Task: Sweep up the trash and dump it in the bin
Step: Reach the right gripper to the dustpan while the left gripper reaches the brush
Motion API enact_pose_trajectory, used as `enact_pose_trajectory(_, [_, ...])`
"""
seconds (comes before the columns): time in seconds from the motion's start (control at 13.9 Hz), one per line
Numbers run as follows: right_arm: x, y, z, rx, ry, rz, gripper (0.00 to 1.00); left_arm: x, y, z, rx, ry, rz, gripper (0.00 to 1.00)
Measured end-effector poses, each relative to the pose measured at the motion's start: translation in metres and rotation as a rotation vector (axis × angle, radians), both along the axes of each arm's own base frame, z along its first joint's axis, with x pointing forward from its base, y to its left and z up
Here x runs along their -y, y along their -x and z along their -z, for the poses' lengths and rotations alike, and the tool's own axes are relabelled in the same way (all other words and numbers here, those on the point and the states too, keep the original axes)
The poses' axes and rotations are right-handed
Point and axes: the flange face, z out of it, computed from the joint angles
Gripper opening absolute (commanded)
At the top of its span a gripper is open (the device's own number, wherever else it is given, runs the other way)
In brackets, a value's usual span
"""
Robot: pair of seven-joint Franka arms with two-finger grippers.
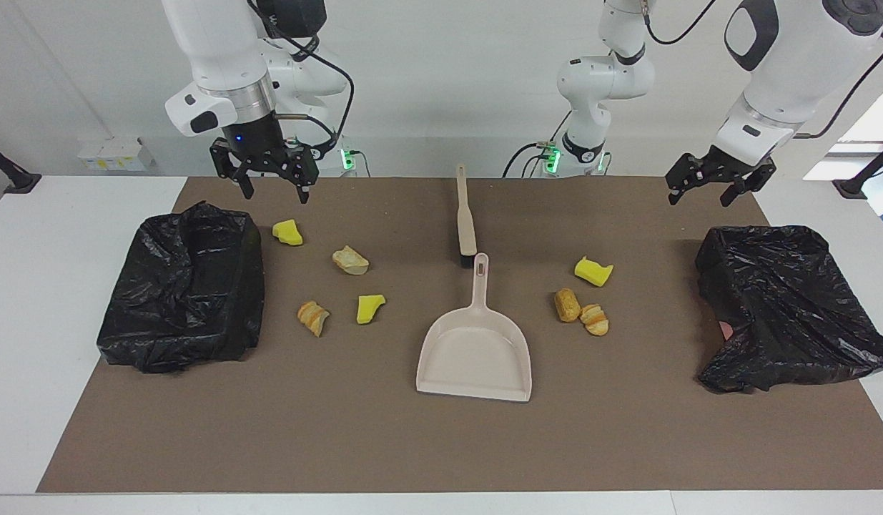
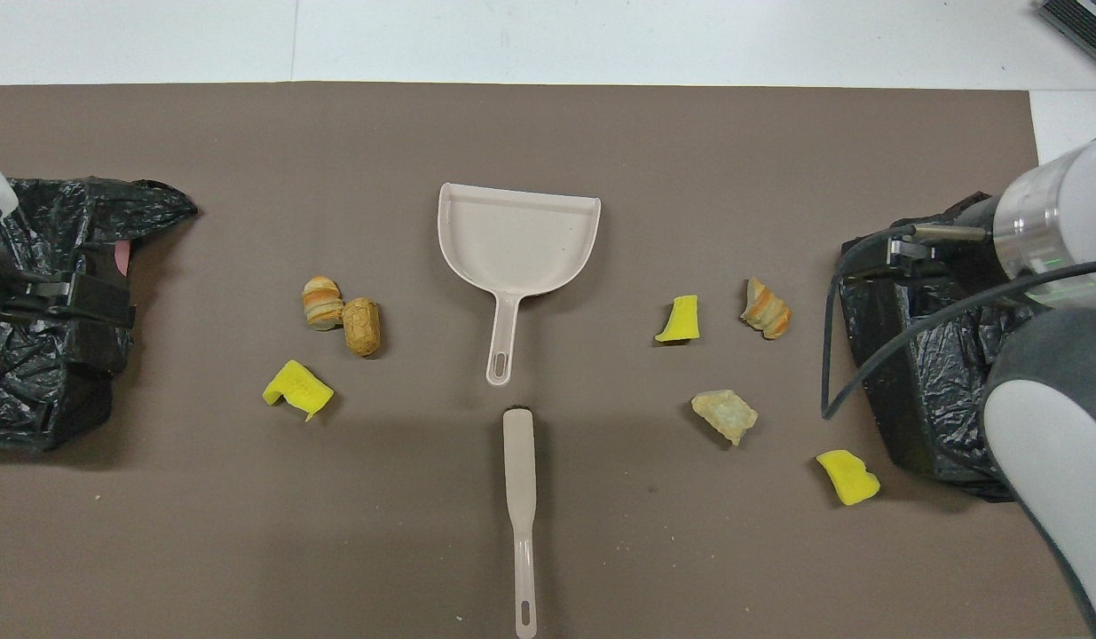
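Note:
Several pieces of trash lie on the brown mat. Toward the right arm's end are a yellow chunk (image 1: 287, 232) (image 2: 847, 477), a bread bit (image 1: 350, 260) (image 2: 724, 414), a pastry (image 1: 313, 317) (image 2: 765, 309) and another yellow chunk (image 1: 370, 308) (image 2: 679, 319). Toward the left arm's end lie a yellow chunk (image 1: 593, 272) (image 2: 297, 389) and two pastry bits (image 1: 567, 305) (image 2: 361, 326). A black-bagged bin (image 1: 184, 286) (image 2: 920, 355) stands at one end, a second bin (image 1: 784, 307) (image 2: 42, 311) at the other. My right gripper (image 1: 274, 192) hangs open and holds nothing, over the first bin's near corner. My left gripper (image 1: 702, 194) hangs open over the second bin's near edge.
A beige dustpan (image 1: 475, 357) (image 2: 516, 240) lies mid-mat, its handle pointing toward the robots. A beige brush (image 1: 466, 222) (image 2: 519, 479) lies in line with it, nearer to the robots. White table (image 1: 48, 286) surrounds the mat.

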Motion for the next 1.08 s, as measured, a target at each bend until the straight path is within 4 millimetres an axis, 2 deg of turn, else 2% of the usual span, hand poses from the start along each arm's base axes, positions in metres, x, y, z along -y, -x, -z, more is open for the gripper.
enact_pose_trajectory(0.43, [0.000,0.000,0.001,-0.004,-0.016,0.002,1.00,0.001,0.001,0.000,-0.005,0.000,0.002,1.00])
enact_pose_trajectory(0.65, [0.002,0.000,0.002,-0.007,-0.018,0.007,1.00,0.006,0.005,0.006,-0.019,0.000,0.010,1.00])
enact_pose_trajectory(0.86, [0.003,0.001,0.009,-0.022,-0.017,0.007,1.00,0.028,0.014,0.026,-0.042,0.000,0.048,1.00])
enact_pose_trajectory(1.08, [-0.004,0.001,0.019,-0.026,-0.023,0.005,1.00,0.051,0.025,0.057,-0.010,0.012,0.081,1.00])
